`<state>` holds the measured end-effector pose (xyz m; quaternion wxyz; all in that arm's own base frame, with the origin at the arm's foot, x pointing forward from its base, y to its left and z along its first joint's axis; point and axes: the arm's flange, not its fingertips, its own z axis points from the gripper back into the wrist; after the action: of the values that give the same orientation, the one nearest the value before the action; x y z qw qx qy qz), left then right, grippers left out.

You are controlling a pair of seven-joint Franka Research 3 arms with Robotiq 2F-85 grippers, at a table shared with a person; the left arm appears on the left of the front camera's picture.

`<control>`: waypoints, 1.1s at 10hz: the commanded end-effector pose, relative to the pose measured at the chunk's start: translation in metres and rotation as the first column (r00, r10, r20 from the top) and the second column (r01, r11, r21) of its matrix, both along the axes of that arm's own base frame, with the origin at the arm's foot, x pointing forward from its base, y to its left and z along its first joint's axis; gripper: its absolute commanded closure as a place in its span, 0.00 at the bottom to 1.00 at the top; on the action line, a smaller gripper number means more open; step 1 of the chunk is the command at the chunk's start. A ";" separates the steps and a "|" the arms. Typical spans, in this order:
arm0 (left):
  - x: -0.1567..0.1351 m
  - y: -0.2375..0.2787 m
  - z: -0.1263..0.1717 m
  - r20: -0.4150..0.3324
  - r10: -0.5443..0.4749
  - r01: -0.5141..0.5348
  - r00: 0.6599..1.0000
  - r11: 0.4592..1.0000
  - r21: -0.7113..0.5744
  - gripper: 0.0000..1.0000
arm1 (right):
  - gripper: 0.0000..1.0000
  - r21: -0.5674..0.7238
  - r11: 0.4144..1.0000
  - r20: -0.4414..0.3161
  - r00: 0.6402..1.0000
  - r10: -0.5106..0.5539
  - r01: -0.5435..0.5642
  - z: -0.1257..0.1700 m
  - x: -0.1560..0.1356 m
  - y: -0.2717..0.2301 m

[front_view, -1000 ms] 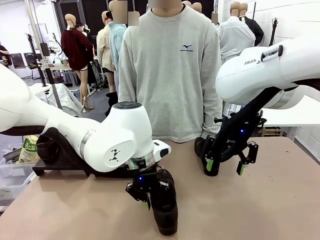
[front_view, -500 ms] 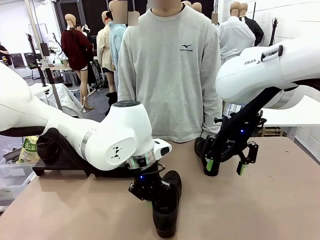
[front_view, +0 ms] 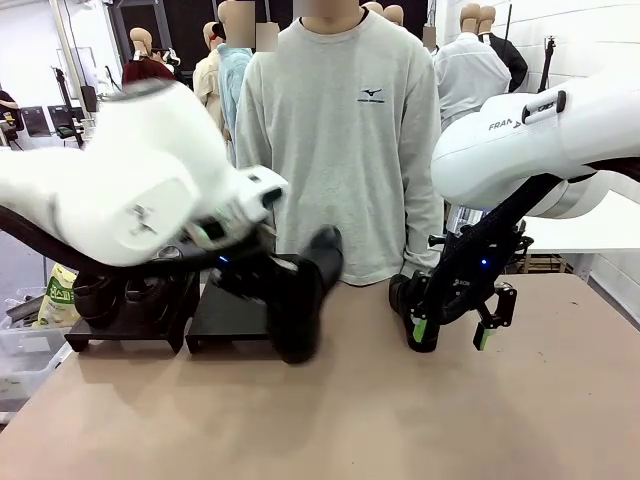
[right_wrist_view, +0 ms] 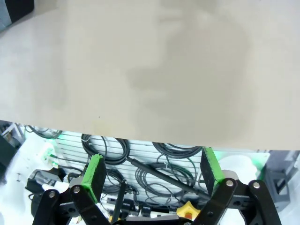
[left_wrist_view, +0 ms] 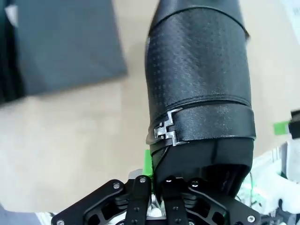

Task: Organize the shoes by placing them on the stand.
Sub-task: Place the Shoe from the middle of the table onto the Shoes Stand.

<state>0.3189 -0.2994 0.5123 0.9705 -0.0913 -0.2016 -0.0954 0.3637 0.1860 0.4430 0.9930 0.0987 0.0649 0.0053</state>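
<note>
While your left gripper (left_wrist_view: 157,183) pinches the perforated black leather shoe (left_wrist_view: 197,93) with a metal-buckled strap near the matte-black stand (left_wrist_view: 65,47), your right gripper (front_view: 453,331) hangs spread over the beige desk (front_view: 500,420).

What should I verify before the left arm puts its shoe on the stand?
1. Grip: left gripper shut on the black dress shoe: ok.
2. Shoe level for setting down: not ok, it is tilted.
3. Top of the riser beside the shoe is bare: ok.
4. The right gripper is open and apart from that shoe: ok.
5. Hands of the person away from the riser: cannot tell.
</note>
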 end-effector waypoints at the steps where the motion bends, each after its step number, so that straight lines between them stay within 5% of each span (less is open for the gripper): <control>1: 0.039 0.064 -0.012 0.073 0.018 -0.025 0.997 0.995 0.096 1.00 | 0.00 -0.017 1.000 -0.001 1.000 0.020 -0.020 0.003 0.004 -0.001; 5: 0.108 0.138 -0.028 0.123 0.134 -0.145 0.983 0.985 0.091 1.00 | 0.00 -0.017 1.000 -0.001 1.000 0.020 -0.020 0.003 0.004 -0.001; 11: 0.142 0.151 -0.061 0.129 0.265 -0.274 0.955 0.960 0.057 1.00 | 0.00 -0.017 1.000 -0.001 1.000 0.020 -0.020 0.003 0.004 -0.001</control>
<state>0.4507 -0.1406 0.4518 0.9665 -0.0365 -0.2541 0.0045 0.3639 0.1861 0.4431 0.9930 0.0985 0.0651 0.0052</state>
